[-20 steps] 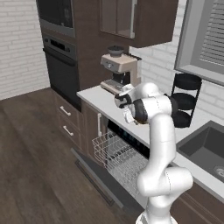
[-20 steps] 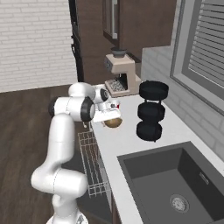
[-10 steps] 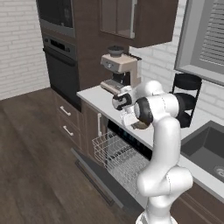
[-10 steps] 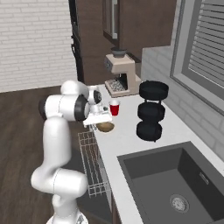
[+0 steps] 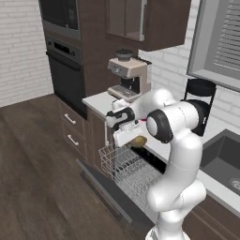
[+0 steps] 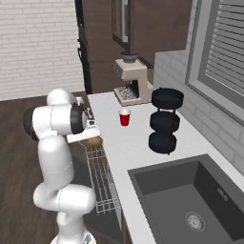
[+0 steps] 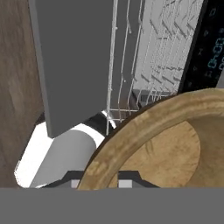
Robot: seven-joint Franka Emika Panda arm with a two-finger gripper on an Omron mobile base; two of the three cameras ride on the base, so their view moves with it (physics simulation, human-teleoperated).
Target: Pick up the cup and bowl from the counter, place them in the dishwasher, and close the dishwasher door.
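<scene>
The tan wooden bowl [image 7: 166,144] fills the lower right of the hand view, its rim pinched between my gripper's [image 7: 103,181] fingertips. In the base views my gripper [image 5: 127,136] is shut on the bowl [image 5: 139,140] just past the counter's [image 6: 138,147] front edge, above the dishwasher's white wire rack [image 5: 126,168]. From the right, the bowl [image 6: 94,141] hangs under the hand over the rack [image 6: 102,181]. The dishwasher door [image 5: 101,187] lies open and flat; it shows as a grey panel [image 7: 70,57] beside the rack [image 7: 148,57]. The red cup [image 6: 125,117] stands upright on the counter.
A coffee machine [image 6: 132,82] stands at the counter's far end and a black three-tier stand [image 6: 164,121] by the wall. The sink [image 6: 186,195] is on the near right. The black wall oven [image 5: 65,70] and handled drawers [image 5: 72,129] lie left of the dishwasher.
The arm has swung away from the counter toward its front edge, carrying the bowl out over the rack. The cup stays in place and now stands uncovered.
</scene>
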